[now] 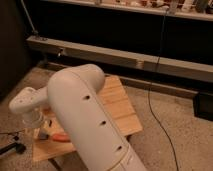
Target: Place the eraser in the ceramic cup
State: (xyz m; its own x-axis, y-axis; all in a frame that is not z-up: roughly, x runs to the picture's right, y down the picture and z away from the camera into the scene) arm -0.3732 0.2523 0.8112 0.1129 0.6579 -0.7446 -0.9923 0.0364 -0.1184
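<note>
So the big white arm [85, 115] fills the middle of the frame, running from the bottom center up and then bending down toward the lower left. The gripper [41, 129] sits low at the left edge of the frame, right over the left end of the small wooden table [120, 107]. It's part open, but honestly can't tell whether it's holding anything, since the wrist blocks it. An orange carrot [62, 138] lies on the table just right of the gripper, near the front edge. The eraser and the ceramic cup I can't pick out, because the arm covers a good chunk of the tabletop. A black cable [155, 100] trails down the speckled floor on the right, and a long grey rail [150, 60] runs across behind.
</note>
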